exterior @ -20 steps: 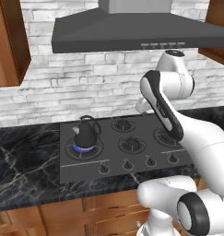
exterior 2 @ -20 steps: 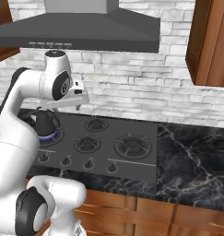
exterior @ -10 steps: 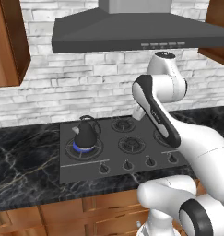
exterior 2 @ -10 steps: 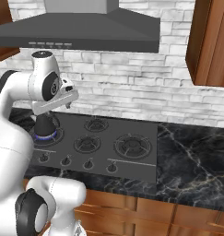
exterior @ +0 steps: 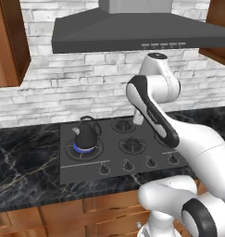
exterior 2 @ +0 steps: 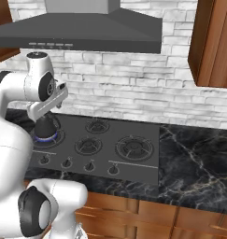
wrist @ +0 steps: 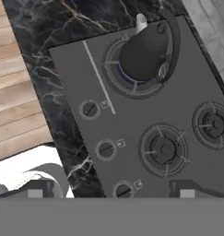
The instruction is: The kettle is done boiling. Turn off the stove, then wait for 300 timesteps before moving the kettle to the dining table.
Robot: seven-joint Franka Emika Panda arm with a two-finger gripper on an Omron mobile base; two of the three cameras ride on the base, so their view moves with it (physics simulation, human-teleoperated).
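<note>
The claw (wrist: 109, 186) hangs high above the stove (exterior: 118, 159), looking down on its front-left part. Its two dark tips sit wide apart at the bottom of the hand view, with nothing between them, so the claw is open and holds nothing.

The kettle (wrist: 143, 53) stands well ahead of the claw and below it, on the front-left burner (wrist: 134, 69). A ring of blue flame (exterior: 84, 149) glows under the kettle's base. Its thick black handle (wrist: 173, 41) loops from the top down one side, and the short spout (wrist: 140, 20) points away from the claw, toward the black marble tabletop (exterior: 21, 169) left of the stove.

Closer to the claw, nearly under it, lie three round black knobs (wrist: 90, 109) along the stove's front edge; which way each is turned is hard to tell at this size. The middle burner (wrist: 163, 150) lies just beside the claw's right tip, and another burner (wrist: 214, 124) beyond that.

In the right base view the arm's wrist partly covers the kettle (exterior 2: 46, 126). The grey range hood (exterior: 132, 32) spans above the arm, against white brick (exterior 2: 133, 93).
</note>
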